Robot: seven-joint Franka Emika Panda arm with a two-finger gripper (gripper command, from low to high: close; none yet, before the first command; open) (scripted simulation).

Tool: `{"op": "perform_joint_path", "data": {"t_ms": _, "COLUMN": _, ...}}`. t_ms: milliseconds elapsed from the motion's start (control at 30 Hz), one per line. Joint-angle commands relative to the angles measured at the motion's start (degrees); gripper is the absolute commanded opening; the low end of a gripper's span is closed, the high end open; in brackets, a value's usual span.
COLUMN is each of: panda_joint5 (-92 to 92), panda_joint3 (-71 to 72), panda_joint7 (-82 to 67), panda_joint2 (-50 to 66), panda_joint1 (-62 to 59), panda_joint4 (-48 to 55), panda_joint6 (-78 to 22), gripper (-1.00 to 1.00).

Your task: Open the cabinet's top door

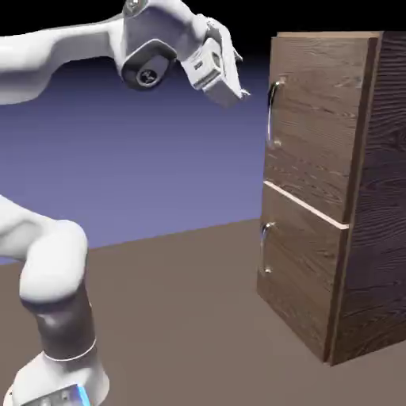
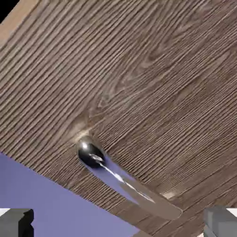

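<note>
1 blue-violet backdrop (image 1: 158, 174) darkens to black above 1 brown surface (image 1: 182, 317).

Ahead of the smooth white plastic-looking claw (image 1: 218, 75), the tall brown wood-look cabinet (image 1: 317, 190) shows streaky, ridged grain with a low sheen. Its curved silver metal upper handle (image 2: 127, 183) is smooth and glossy, mirror-like. Below the claw, the flat brown table (image 1: 182, 317) looks matt and even. The claw's grey fingertips (image 2: 222, 222) look smooth.

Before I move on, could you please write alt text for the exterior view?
A white robot arm reaches toward a dark wooden cabinet, its pincer open and short of the curved silver handle on the closed top door. A shorter closed door sits below.
</note>
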Motion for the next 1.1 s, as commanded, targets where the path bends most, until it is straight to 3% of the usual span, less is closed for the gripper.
{"op": "perform_joint_path", "data": {"t_ms": 0, "panda_joint5": 2.5, "panda_joint3": 0.95, "panda_joint7": 1.28, "panda_joint2": -0.21, "panda_joint1": -0.81, "panda_joint4": 0.02, "panda_joint6": 0.62, "gripper": 1.0}}
{"op": "perform_joint_path", "data": {"t_ms": 1067, "panda_joint5": 82.25, "panda_joint3": 31.32, "panda_joint7": 42.1, "panda_joint2": -7.0, "panda_joint1": -26.83, "panda_joint4": 0.72, "panda_joint6": 20.42, "gripper": 1.0}}
